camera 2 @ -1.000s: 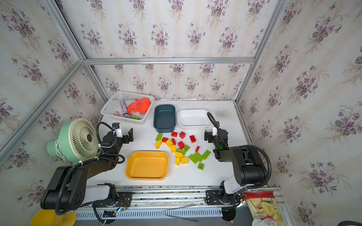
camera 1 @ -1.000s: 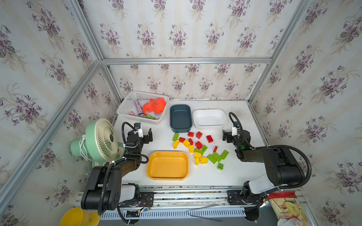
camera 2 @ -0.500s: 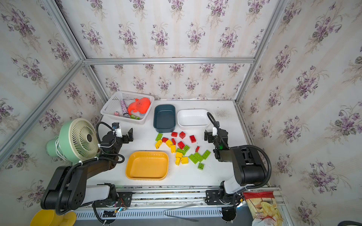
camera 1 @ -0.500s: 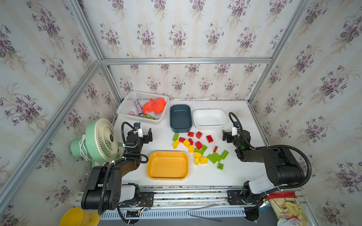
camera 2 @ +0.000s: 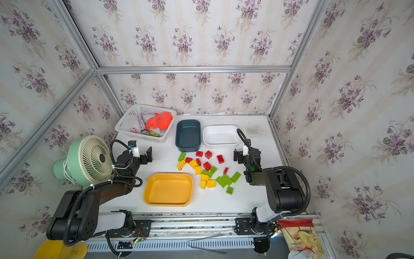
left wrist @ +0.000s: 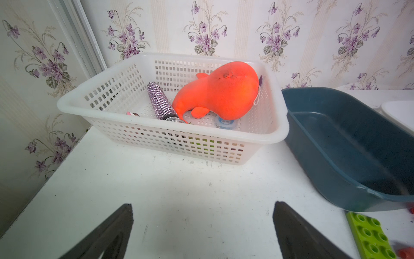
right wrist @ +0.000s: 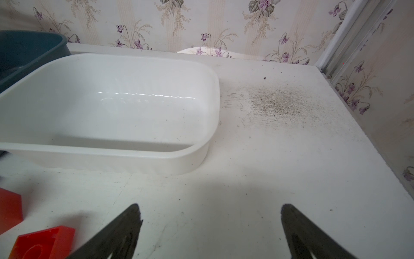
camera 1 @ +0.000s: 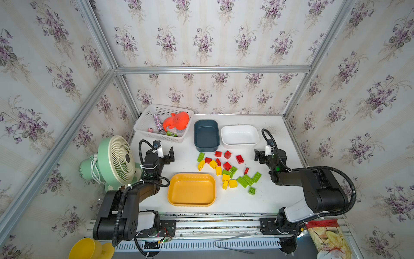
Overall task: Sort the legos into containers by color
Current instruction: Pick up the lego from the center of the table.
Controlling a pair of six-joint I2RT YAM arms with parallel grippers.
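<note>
Both claws are wide open with nothing in them. The left gripper point(left wrist: 202, 204) and right gripper point(right wrist: 210, 205) each point toward the far side, so the legos point(camera 1: 227, 166) sit off sideways between them, none in the blue tray point(camera 1: 206, 136), white tray point(camera 1: 239, 135) or orange-yellow tray point(camera 1: 191, 190). The outermost red brick point(camera 1: 239, 158) lies just left of the right gripper and closer than anything is to the left one, so I'd guess that arm goes first and swings left instead of reaching ahead.

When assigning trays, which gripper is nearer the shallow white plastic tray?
Right. The right gripper is just off the white tray's front-right corner; the left gripper is to the left of the dark teal plastic tray, by the white lattice basket.
</note>
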